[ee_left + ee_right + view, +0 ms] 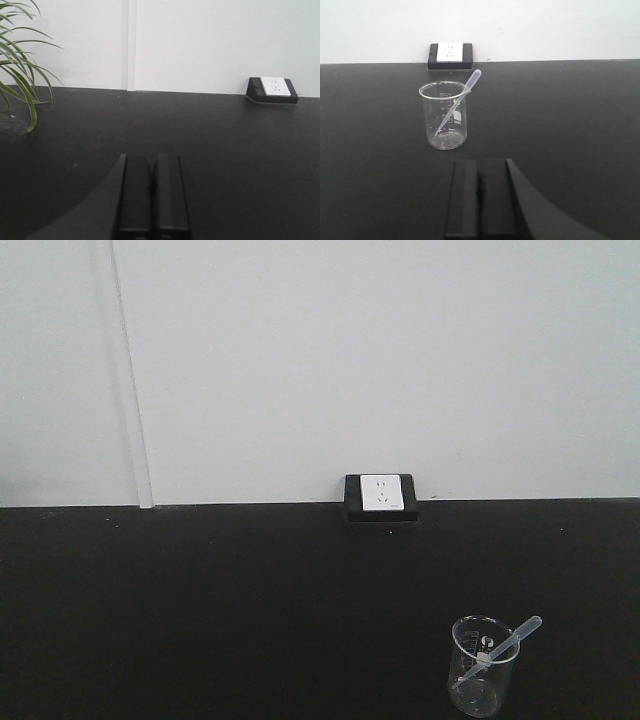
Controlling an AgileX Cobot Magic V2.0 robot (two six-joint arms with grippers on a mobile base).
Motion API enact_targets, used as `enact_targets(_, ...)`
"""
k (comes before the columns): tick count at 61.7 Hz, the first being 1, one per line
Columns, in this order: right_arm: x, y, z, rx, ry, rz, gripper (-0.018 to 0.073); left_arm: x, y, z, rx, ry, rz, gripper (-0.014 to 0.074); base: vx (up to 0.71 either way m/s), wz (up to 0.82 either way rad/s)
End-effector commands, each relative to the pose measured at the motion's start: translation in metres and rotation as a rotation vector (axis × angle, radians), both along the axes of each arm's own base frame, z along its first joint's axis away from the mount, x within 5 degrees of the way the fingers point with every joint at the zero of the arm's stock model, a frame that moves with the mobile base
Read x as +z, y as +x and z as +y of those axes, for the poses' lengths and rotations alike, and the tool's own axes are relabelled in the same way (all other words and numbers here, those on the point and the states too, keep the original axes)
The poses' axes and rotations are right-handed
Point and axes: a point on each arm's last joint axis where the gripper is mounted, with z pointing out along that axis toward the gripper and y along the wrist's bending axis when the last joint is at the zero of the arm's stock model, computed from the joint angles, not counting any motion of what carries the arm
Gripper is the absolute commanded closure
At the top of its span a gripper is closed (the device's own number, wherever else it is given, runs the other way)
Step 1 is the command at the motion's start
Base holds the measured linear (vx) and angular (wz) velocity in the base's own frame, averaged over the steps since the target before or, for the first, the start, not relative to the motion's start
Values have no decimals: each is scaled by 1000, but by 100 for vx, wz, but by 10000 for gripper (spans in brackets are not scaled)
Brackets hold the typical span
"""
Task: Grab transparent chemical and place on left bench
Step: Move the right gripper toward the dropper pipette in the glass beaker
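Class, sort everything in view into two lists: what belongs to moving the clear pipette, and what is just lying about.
Belongs: clear pipette, right gripper, left gripper.
Lying about: glass beaker holding the pipette, socket box, plant leaves.

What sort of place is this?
Most likely a laboratory: a clear pipette leans in a marked glass beaker standing on a matt black worktop, with a white socket against the plain wall behind.

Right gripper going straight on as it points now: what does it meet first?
Probably the beaker, which stands ahead and slightly left of the shut right gripper, or the pipette, whose bulb leans out over the beaker's right rim. It might only graze them; depth is unclear.
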Motion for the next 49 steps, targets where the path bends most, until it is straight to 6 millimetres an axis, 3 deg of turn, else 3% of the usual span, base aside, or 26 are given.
enact_targets(1, 5, 1, 1, 6, -6, -67, 567, 3, -1, 0, -1, -14, -81, 600, 0, 0)
enact_targets(49, 5, 1, 1, 6, -6, -67, 567, 3, -1, 0, -1, -14, -81, 600, 0, 0)
